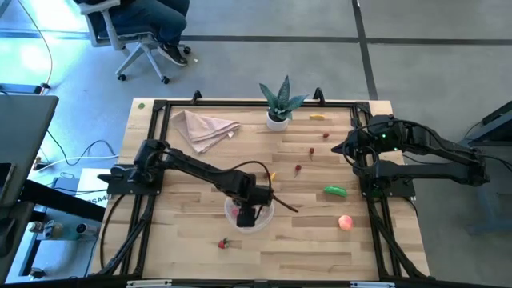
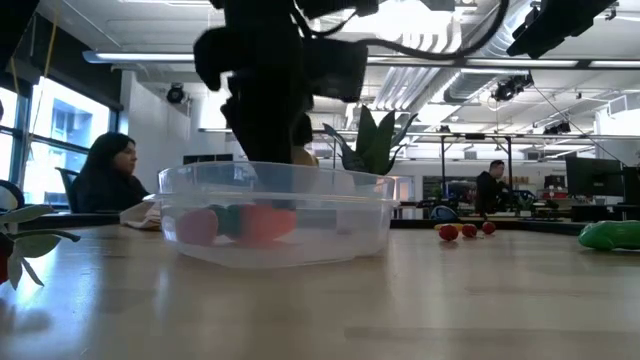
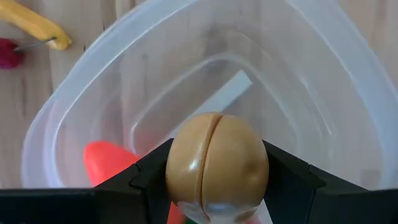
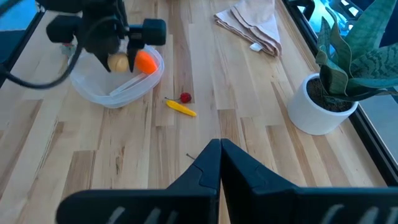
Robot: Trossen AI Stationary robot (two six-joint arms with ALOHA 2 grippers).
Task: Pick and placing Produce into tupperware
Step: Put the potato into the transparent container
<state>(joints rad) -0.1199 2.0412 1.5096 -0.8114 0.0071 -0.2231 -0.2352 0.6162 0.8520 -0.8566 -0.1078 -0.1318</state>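
The tupperware (image 1: 237,218), a round clear tub (image 2: 275,215), stands near the table's middle front. An orange carrot (image 3: 107,163) lies in it, with a pink piece (image 2: 198,226) and a green piece (image 2: 236,218). My left gripper (image 1: 248,213) hangs straight over the tub, shut on a tan round toy (image 3: 216,165). My right gripper (image 4: 219,144) waits shut at the table's right side (image 1: 340,149). On the table lie a green cucumber (image 1: 334,190), a pink peach (image 1: 345,222), a yellow banana (image 4: 180,107) and small red pieces (image 1: 298,169). My left gripper pinches the tan round toy by two opposite sides (image 3: 174,171) between its two fingers (image 3: 283,177). The fingers come from above and point down. The toy (image 4: 118,62) hangs over the tub's inside, clear of its floor.
A green spiky plant in a white pot (image 1: 278,108) and a beige napkin (image 1: 204,128) sit along the far edge. Another yellow piece (image 1: 318,117) lies just right of the plant. A red piece with leaves (image 1: 224,243) lies near the front edge. A person sits beyond the table (image 2: 110,170).
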